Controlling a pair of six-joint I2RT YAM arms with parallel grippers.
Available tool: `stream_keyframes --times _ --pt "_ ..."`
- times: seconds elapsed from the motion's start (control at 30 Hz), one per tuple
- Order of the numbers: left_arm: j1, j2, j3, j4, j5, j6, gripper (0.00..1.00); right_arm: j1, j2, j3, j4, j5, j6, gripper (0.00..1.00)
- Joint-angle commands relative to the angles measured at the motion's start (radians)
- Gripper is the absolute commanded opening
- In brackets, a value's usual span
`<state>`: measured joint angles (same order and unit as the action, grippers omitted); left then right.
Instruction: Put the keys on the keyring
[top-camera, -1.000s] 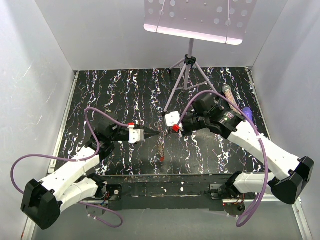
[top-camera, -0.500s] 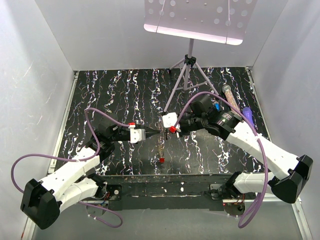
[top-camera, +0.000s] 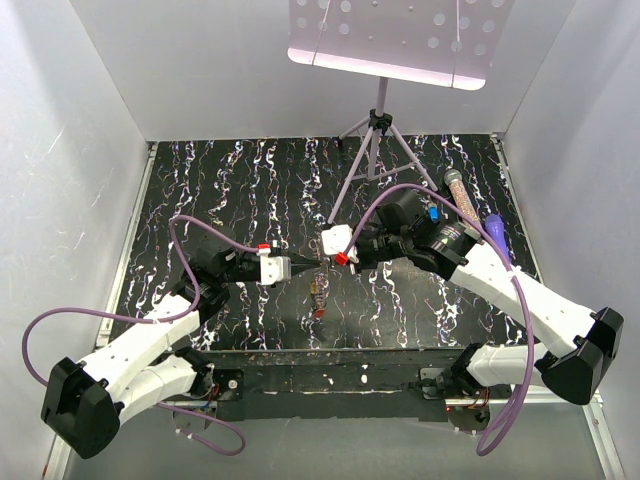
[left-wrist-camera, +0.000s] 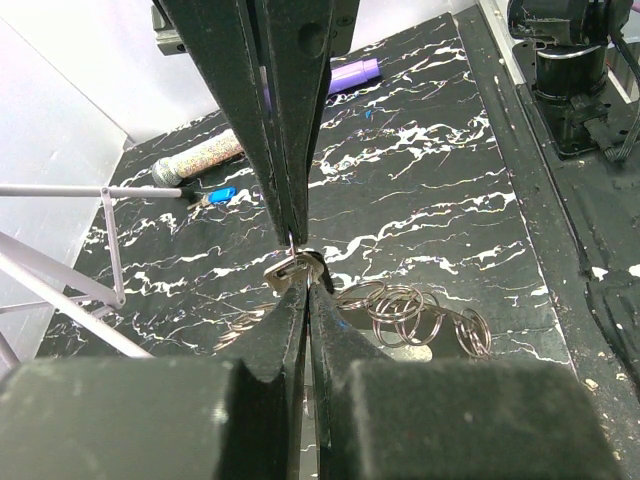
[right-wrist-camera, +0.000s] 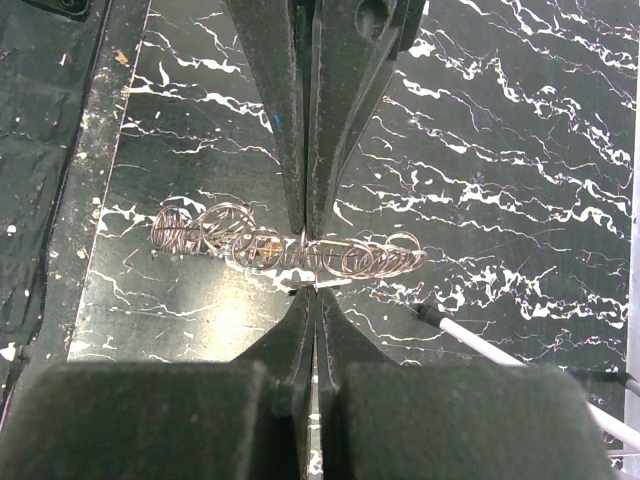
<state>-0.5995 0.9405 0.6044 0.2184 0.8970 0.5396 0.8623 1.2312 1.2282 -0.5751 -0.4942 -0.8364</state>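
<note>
The left gripper, pinched shut, holds a small silver piece. The right gripper meets it, closed on the keyring, which now hangs shorter between them than a moment ago; threading seems underway.

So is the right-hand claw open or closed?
Shut: in its wrist view the right gripper's fingers meet without a gap, pinching the keyring coils.

At mid-frame the left gripper and the right gripper meet tip to tip above the dark marbled tabletop. From that meeting point the keyring dangles as a thin strand, red at its lower end.
</note>
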Motion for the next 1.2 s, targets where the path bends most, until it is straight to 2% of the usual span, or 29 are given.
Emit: stream_keyframes --times 0.0,1.17 --pt "-0.005 -0.017 0.023 0.050 -0.015 -0.007 0.00 0.011 -0.007 -0.003 0.023 0.003 0.005 0.01" --pt "-0.005 -0.003 0.040 0.064 -0.043 -0.095 0.00 0.003 -0.050 -0.006 0.011 0.034 0.017 0.01"
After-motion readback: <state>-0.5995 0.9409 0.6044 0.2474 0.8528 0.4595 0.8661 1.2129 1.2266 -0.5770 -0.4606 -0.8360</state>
